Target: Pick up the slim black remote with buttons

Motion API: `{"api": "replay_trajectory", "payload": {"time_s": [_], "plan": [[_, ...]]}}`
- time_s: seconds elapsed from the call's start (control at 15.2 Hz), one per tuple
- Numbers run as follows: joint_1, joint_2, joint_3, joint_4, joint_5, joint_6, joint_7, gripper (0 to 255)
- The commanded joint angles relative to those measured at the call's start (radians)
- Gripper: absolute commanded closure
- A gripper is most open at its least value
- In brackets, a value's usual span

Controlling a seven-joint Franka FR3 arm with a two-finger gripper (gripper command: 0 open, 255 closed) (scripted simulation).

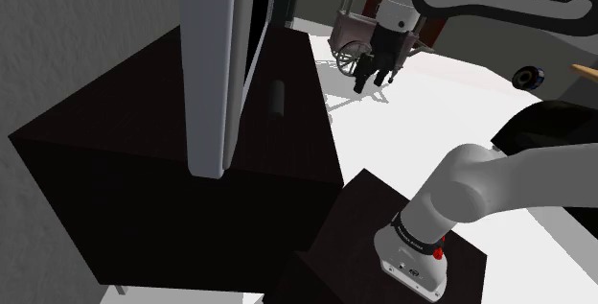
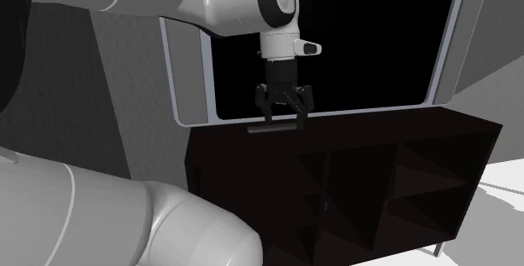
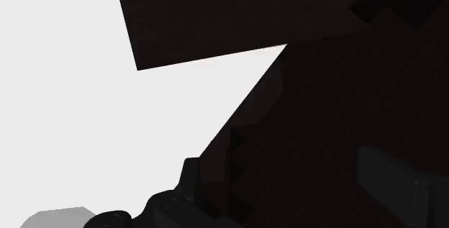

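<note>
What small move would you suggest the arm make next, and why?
Probably shift the open tool sideways toward the remote before lowering; in the shoulder view it hangs to the remote's right, and the wrist view does not show the remote.

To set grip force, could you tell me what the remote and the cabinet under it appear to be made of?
The remote looks like matte black plastic: flat, even black, no shine. The cabinet seems dark brown wood with a dull finish, judging by faint grain streaks on its top; a veneer is possible.

Dark sideboard [image 2: 378,180] under a grey-framed screen [image 2: 378,38] — wheeled cart [image 1: 347,34] beyond
</note>
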Motion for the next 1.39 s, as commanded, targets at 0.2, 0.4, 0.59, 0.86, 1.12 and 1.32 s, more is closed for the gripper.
{"api": "replay_trajectory", "payload": {"time_s": [0.2, 0.4, 0.59, 0.86, 1.12, 1.32], "plan": [[-0.009, 0.104, 0.05, 0.048, 0.07, 0.023, 0.137, 0], [-0.019, 0.216, 0.093, 0.108, 0.131, 0.048, 0.267, 0], [-0.029, 0.331, 0.127, 0.179, 0.184, 0.073, 0.392, 0], [-0.042, 0.489, 0.16, 0.289, 0.241, 0.105, 0.551, 0], [-0.05, 0.648, 0.178, 0.413, 0.287, 0.132, 0.7, 0], [-0.052, 0.713, 0.182, 0.454, 0.303, 0.154, 0.754, 0]]}}
